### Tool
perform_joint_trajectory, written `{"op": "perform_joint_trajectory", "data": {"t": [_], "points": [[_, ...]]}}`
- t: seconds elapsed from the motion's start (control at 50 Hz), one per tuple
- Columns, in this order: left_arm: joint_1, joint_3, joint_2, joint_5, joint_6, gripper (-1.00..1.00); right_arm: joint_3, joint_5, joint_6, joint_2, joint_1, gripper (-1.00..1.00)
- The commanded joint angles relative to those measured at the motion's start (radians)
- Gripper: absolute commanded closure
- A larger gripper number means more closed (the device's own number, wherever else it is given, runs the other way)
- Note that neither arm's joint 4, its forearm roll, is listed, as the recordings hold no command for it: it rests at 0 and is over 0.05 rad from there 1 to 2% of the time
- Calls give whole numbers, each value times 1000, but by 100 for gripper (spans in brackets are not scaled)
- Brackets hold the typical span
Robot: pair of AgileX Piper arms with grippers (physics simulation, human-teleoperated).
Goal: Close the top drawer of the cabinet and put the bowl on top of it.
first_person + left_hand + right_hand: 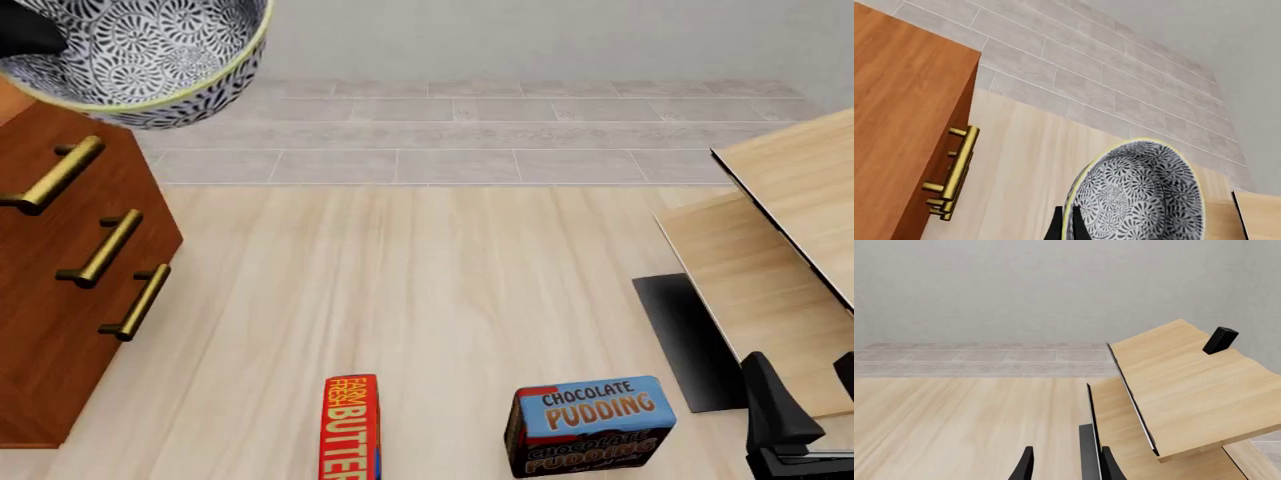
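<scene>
Bowl [134, 55], pinched at its rim by my left gripper [1066, 225], hangs high beside the cabinet [60, 290] so I can set it on top, all three drawer fronts looking flush, while my right gripper [1064, 465] waits parted, empty.

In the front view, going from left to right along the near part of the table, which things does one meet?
Cabinet → butter box → chocolate pudding box → black mat → right gripper.
</scene>
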Motion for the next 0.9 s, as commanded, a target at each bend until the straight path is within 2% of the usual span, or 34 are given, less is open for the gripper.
{"op": "perform_joint_trajectory", "data": {"t": [0.02,0.48,0.9], "points": [[43,-45,7,17,3,100,0,-1,0,0,0,-100],[112,-90,26,32,2,100,0,-1,0,0,0,-100],[165,-55,44,-14,-2,100,0,-1,0,1,0,-100]]}}
